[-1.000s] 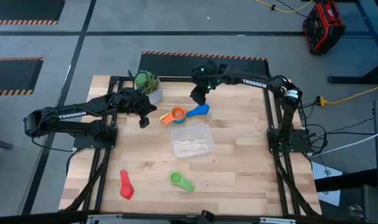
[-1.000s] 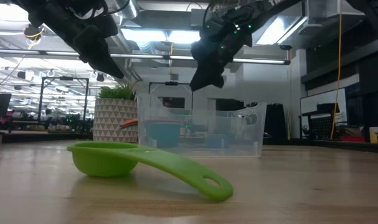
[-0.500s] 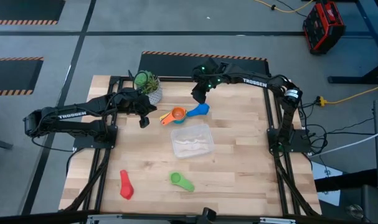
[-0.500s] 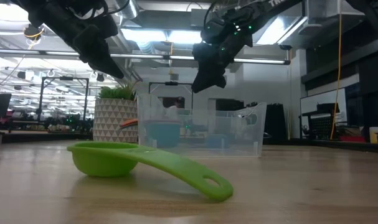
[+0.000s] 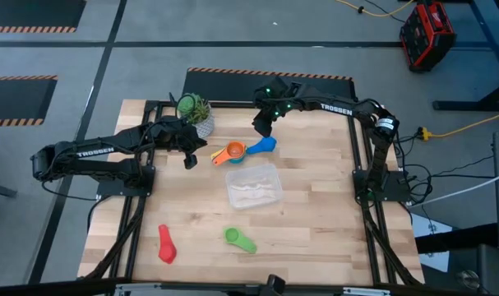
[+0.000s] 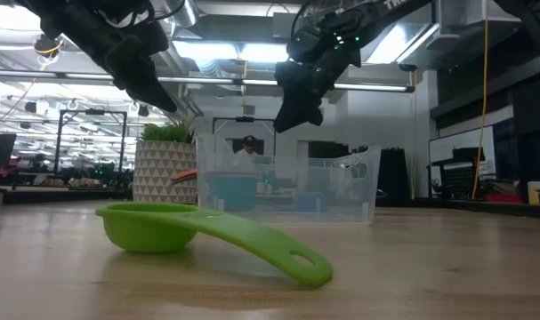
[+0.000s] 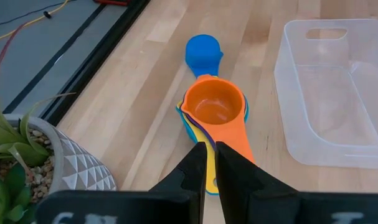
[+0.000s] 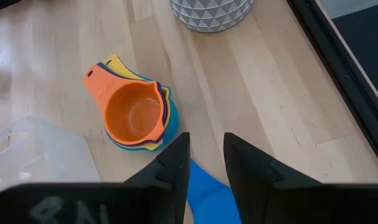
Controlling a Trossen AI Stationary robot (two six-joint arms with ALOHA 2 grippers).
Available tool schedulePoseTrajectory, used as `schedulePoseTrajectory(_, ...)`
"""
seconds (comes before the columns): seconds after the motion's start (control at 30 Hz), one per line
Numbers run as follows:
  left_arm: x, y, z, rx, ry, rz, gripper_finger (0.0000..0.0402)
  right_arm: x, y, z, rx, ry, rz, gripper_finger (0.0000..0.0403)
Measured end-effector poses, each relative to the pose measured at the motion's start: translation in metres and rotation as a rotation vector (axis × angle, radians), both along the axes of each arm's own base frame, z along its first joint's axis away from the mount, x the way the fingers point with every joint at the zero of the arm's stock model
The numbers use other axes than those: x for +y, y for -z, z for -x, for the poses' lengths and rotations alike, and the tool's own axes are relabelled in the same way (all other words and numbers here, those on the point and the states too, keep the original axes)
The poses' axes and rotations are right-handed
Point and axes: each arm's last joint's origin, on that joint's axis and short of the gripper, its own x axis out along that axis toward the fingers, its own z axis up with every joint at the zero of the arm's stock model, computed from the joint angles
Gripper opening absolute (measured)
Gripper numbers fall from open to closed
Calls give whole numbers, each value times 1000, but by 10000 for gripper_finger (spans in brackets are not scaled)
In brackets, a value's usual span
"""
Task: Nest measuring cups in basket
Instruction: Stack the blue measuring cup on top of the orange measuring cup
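Note:
Several cups sit nested in a stack (image 5: 233, 153) on the table, just beyond the basket: orange (image 7: 213, 106) on top, yellow and blue below. A separate blue cup lies face down to the right of the stack. The clear basket (image 5: 253, 185) stands mid-table. A green cup (image 5: 239, 239) and a red cup (image 5: 166, 244) lie near the near edge. My left gripper (image 5: 190, 158) hovers left of the stack, shut, over the orange and yellow handles (image 7: 210, 158). My right gripper (image 5: 261, 127) hovers past the stack, open, over the separate blue cup (image 8: 207, 163).
A potted green plant in a white patterned pot (image 5: 197, 112) stands at the far edge, close to my left gripper and the stack. Bare wood lies to the right of the basket and between the red and green cups. A person shows far behind the basket (image 6: 248, 145).
My right gripper shifted slightly above the stack early in the second and is moving slowly now. The cups and the basket have stayed where they were.

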Motion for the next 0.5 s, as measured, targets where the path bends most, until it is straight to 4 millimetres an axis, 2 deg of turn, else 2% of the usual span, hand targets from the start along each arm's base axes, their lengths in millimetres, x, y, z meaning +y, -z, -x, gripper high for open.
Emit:
schedulePoseTrajectory(0.2, 0, 0, 0, 0, 0, 0, 27, -6, 0, 2, 18, 55, 57, 102)
schedulePoseTrajectory(0.37, 0, 0, 0, 0, 0, 0, 28, -6, 0, 2, 14, 110, 6, 104)
schedulePoseTrajectory(0.5, 0, 0, 0, 0, 0, 0, 28, -7, 0, 3, -2, 58, -9, 129)
